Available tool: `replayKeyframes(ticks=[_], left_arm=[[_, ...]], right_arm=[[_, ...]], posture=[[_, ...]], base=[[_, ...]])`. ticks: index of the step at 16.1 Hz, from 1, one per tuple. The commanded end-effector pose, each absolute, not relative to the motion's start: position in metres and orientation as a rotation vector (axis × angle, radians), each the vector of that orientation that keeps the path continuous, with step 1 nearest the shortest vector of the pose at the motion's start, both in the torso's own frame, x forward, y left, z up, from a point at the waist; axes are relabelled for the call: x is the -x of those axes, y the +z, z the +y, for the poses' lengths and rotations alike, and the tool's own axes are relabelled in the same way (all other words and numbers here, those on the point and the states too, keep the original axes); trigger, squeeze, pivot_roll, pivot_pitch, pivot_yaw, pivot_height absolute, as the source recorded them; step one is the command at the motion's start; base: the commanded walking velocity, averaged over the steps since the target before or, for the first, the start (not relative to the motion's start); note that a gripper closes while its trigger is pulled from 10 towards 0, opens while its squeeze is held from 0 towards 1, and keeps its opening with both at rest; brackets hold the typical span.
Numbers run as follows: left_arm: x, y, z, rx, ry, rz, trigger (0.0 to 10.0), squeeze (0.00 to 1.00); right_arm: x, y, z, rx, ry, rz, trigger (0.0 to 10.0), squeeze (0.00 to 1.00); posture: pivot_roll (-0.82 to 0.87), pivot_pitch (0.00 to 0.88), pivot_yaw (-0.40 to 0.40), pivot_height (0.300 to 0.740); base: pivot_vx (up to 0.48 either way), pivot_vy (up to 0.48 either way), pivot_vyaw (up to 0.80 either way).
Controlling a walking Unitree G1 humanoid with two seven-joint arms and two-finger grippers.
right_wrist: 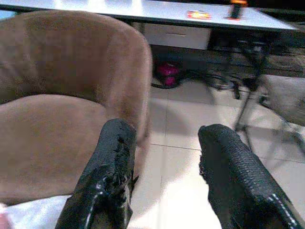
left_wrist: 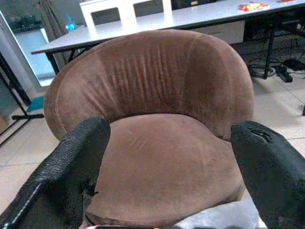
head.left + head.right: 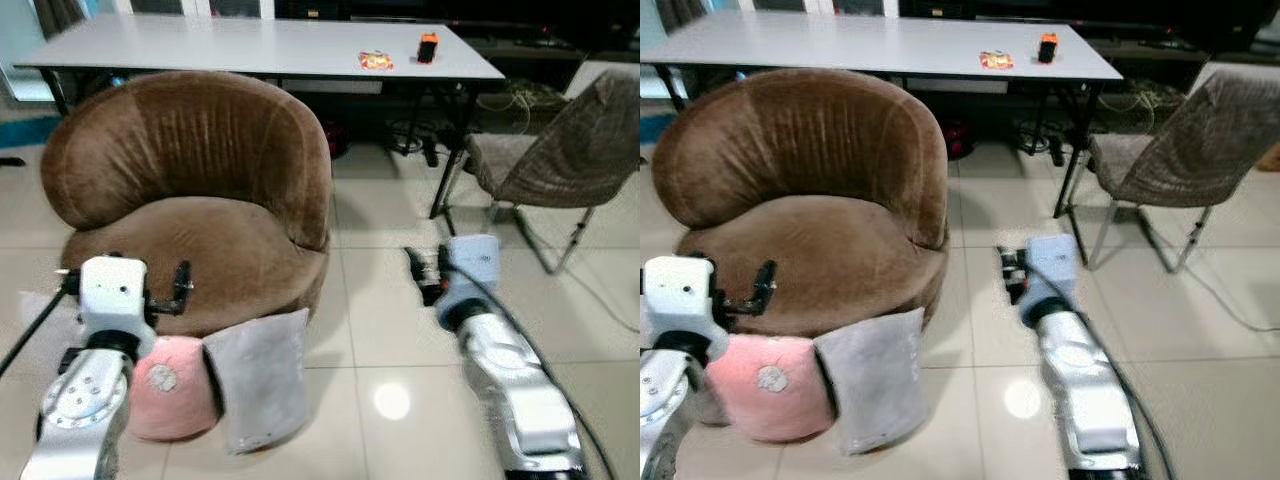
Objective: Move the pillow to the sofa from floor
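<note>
Leaning on the sofa front: a grey pillow (image 3: 262, 378) stands on its edge on the floor (image 3: 400, 330), tilted against the base of the brown sofa (image 3: 200, 200); a pink pillow (image 3: 172, 388) lies just beside it, touching it, toward the robot's left.
Look of the pillows: the grey one is plain, square, with soft corners; the pink one is rounder and has a small pale patch in its middle.
Sofa: round, with a high curved back; its seat is bare.
Open room: pale glossy tiles stretch to the right of the sofa, between it and a grey chair (image 3: 560, 150) with thin metal legs.
Edges: a long white table (image 3: 260, 48) stands behind the sofa back; cables lie on the floor under it.
Writing: a small orange thing (image 3: 428, 46) and a packet (image 3: 376, 61) lie on the table; no text can be read.
Left gripper (image 2: 167, 157): fingers wide apart, holding nothing, raised before the sofa seat above the pink pillow.
Right gripper (image 1: 164, 157): fingers spread, holding nothing, high over the tiles beside the sofa's right edge.
</note>
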State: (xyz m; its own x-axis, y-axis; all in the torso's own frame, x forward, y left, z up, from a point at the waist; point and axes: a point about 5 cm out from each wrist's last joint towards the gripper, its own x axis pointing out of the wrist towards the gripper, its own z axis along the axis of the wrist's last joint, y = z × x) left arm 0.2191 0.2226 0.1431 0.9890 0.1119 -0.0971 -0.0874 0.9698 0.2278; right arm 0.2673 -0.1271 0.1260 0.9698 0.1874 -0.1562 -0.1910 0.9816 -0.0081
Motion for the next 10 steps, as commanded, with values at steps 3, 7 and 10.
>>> replayKeyframes(ticks=[3, 7, 10], left_arm=[[-0.2221, 0.1449, 0.2177, -0.226, 0.074, 0.096, 10.0, 0.0], [-0.2231, 0.145, 0.2178, -0.231, 0.073, 0.095, 10.0, 0.0], [-0.2237, 0.1453, 0.2187, -0.235, 0.08, 0.094, 10.0, 0.0]], right_arm=[[-0.2685, 0.1248, -0.1369, 0.037, 0.153, 0.16, 10.0, 0.0], [-0.27, 0.1248, -0.136, 0.045, 0.153, 0.158, 10.0, 0.0], [-0.2716, 0.1251, -0.1361, 0.047, 0.154, 0.157, 10.0, 0.0]], posture=[[-0.06, 0.0, -0.011, 0.74], [-0.06, 0.0, -0.011, 0.74], [-0.06, 0.0, -0.015, 0.74]], base=[[0.304, 0.0, 0.0], [0.293, 0.0, 0.6], [0.26, 0.0, 0.8]])
